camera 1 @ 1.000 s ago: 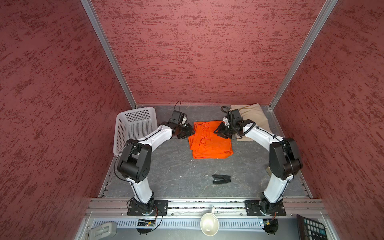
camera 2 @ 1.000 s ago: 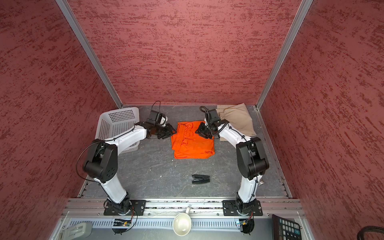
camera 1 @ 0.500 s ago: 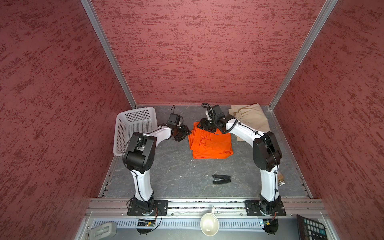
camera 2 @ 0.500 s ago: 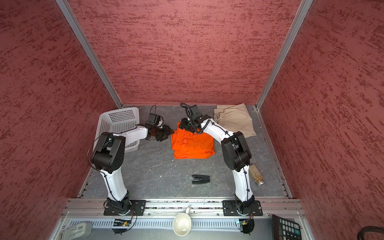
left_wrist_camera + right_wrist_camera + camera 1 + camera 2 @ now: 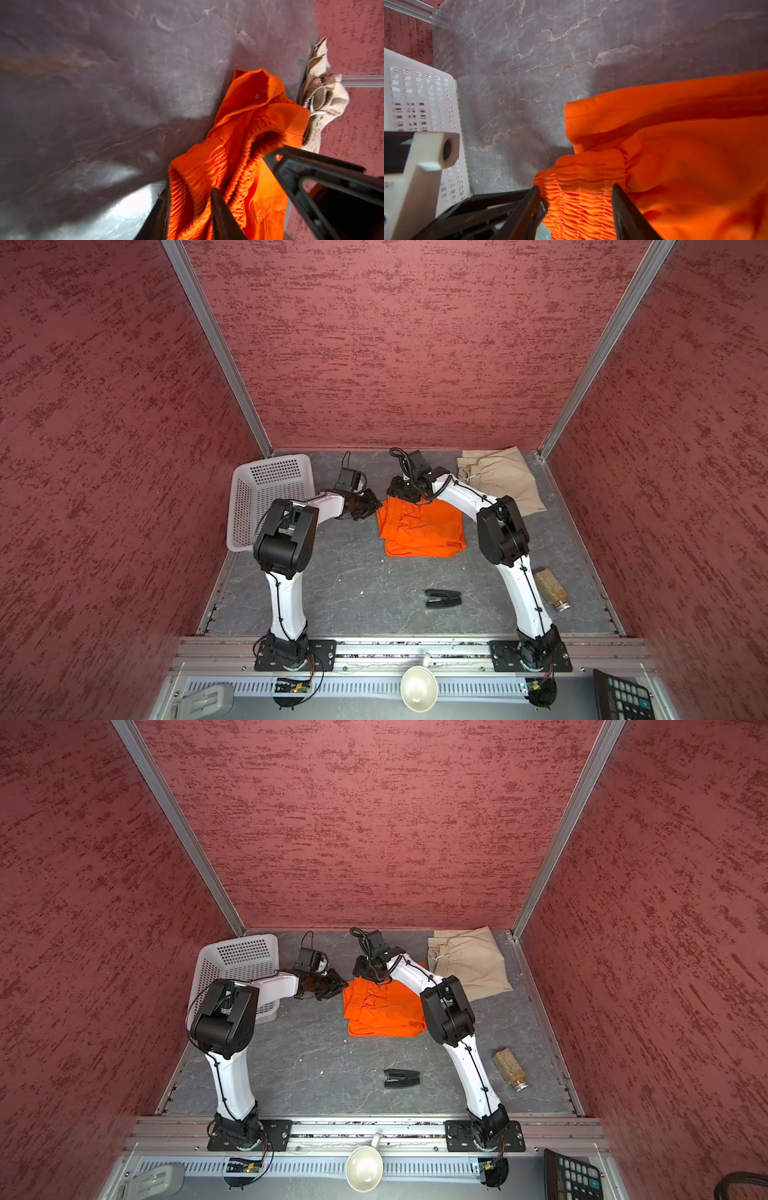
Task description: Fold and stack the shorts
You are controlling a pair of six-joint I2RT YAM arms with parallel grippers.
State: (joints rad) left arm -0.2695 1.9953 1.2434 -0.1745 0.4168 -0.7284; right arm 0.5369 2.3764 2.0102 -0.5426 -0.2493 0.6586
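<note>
The orange shorts (image 5: 419,526) (image 5: 382,1011) lie folded in the middle of the table, gathered waistband towards the left. My left gripper (image 5: 374,506) (image 5: 343,984) is at their left edge. In the left wrist view it (image 5: 190,189) is part open around a bunched stretch of the waistband (image 5: 197,176). My right gripper (image 5: 397,489) (image 5: 361,971) reaches across to the back left corner of the orange shorts. In the right wrist view it (image 5: 576,186) stands open, its fingers straddling the waistband (image 5: 581,199). The beige shorts (image 5: 498,481) (image 5: 469,965) (image 5: 324,99) lie folded at the back right corner.
A white perforated basket (image 5: 270,485) (image 5: 237,961) (image 5: 415,93) leans at the back left, just behind the left arm. A small black clip-like object (image 5: 442,598) (image 5: 401,1078) lies in front of the orange shorts. A jar (image 5: 552,589) (image 5: 511,1069) lies on its side near the right arm.
My right gripper has swung from the orange shorts' right side across to their back left corner. The left gripper stayed at the left edge and narrowed onto the waistband.
</note>
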